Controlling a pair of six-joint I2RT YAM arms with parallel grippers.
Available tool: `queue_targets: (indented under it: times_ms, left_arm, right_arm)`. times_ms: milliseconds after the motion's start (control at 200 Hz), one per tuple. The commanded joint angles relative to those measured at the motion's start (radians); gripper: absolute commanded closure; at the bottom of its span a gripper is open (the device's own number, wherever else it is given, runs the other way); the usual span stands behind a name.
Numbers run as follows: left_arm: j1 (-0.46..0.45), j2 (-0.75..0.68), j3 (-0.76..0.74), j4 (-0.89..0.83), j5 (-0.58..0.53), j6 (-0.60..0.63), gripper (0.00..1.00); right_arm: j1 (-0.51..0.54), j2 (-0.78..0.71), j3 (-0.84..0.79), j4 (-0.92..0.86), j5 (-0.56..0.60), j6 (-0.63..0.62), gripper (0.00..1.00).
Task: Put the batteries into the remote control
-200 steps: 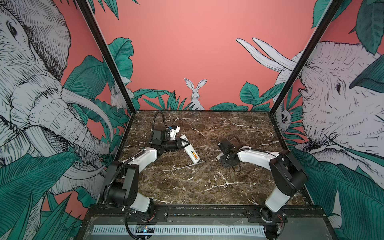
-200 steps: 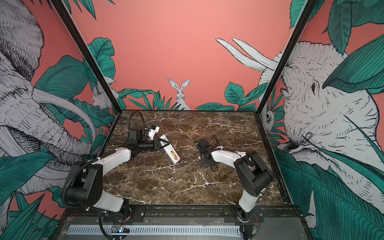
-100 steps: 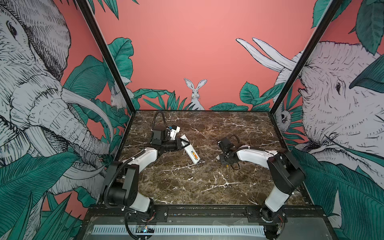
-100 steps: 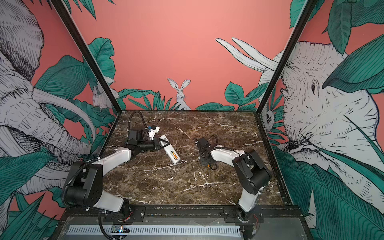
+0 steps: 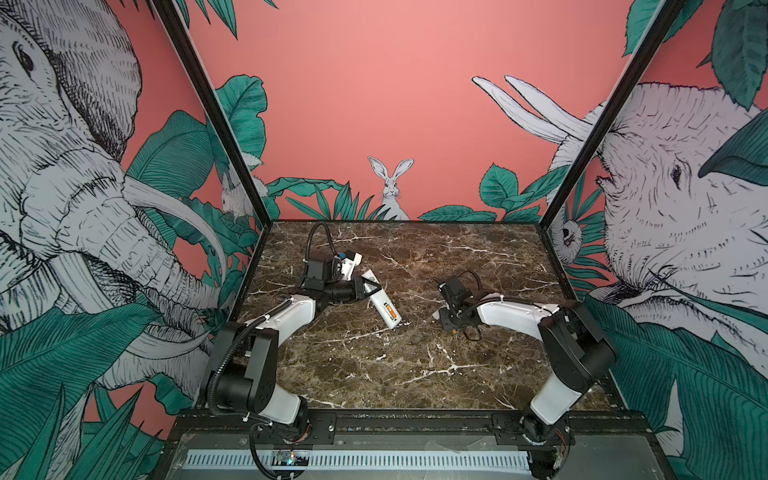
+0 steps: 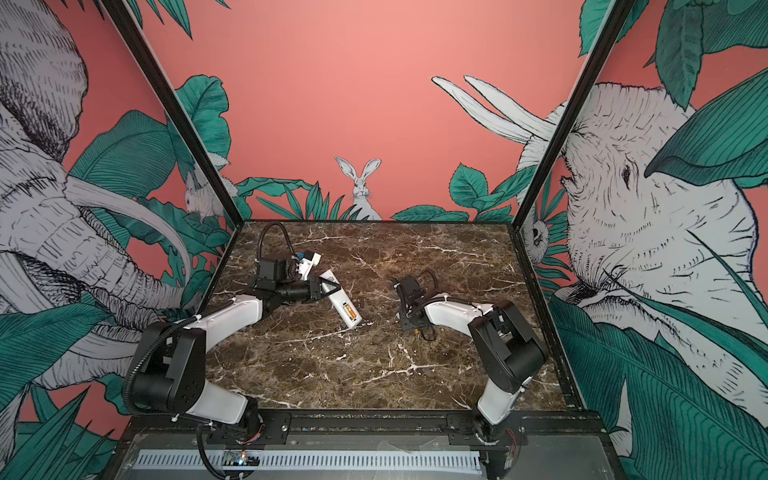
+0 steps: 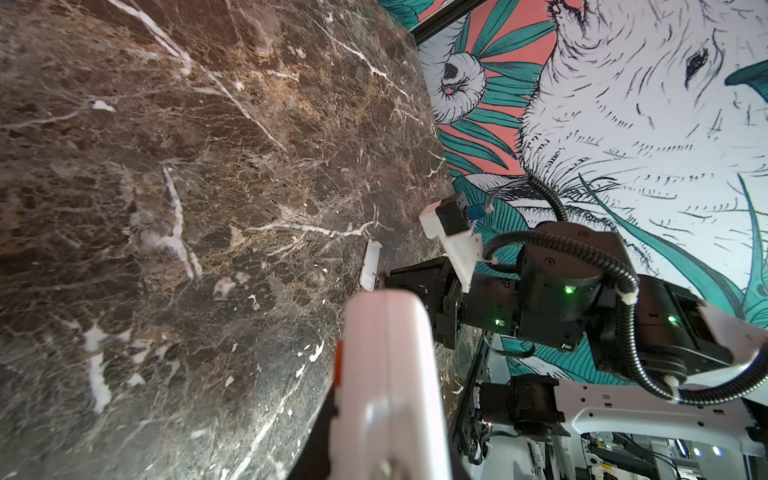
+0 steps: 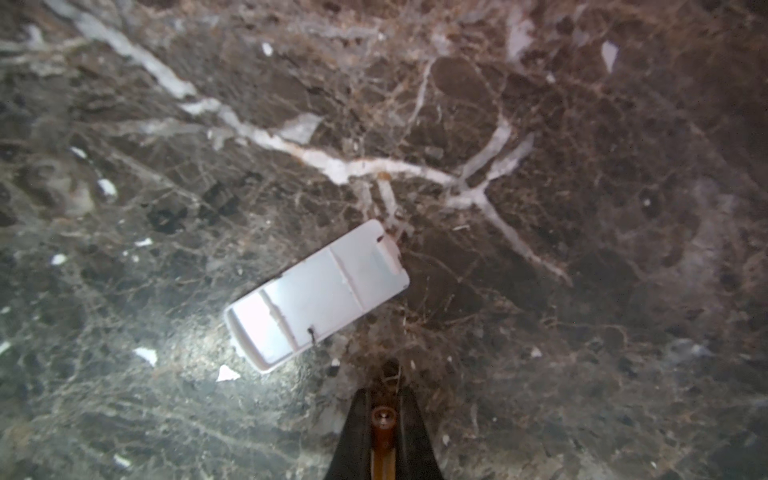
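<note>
Well, remote control (image 5: 380, 300) markings too small.

I see the table (image 5: 374, 365) as dark brown veined stone, polished, catching glare. The remote control (image 5: 384, 309), centre of a top view, looks smooth white plastic, slightly glossy. The cover (image 8: 316, 291), mid-frame at the right wrist, is thin moulded white plastic. The battery (image 8: 382, 417) shows a shiny coppery end.

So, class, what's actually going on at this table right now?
The left fingers grip the remote control at its far end, back up, with one battery showing in its open compartment. The right fingers are closed on a second battery, low over the table, near the loose battery cover.
</note>
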Motion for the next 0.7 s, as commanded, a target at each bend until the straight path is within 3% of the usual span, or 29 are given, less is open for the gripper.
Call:
queue_targets:
  times_ms: [0, 330, 695]
  left_arm:
    - [-0.010, -0.021, -0.001, 0.039, 0.017, 0.010, 0.97]
    - [-0.016, 0.011, -0.038, 0.193, 0.113, -0.117, 0.97]
    - [-0.023, 0.003, -0.060, 0.275, 0.198, -0.208, 0.97]
  right_arm:
    - [0.010, -0.095, -0.050, 0.087, -0.093, -0.093, 0.96]
    - [0.072, -0.342, -0.124, 0.348, -0.379, -0.165, 0.95]
    - [0.151, -0.295, -0.041, 0.571, -0.516, -0.175, 0.95]
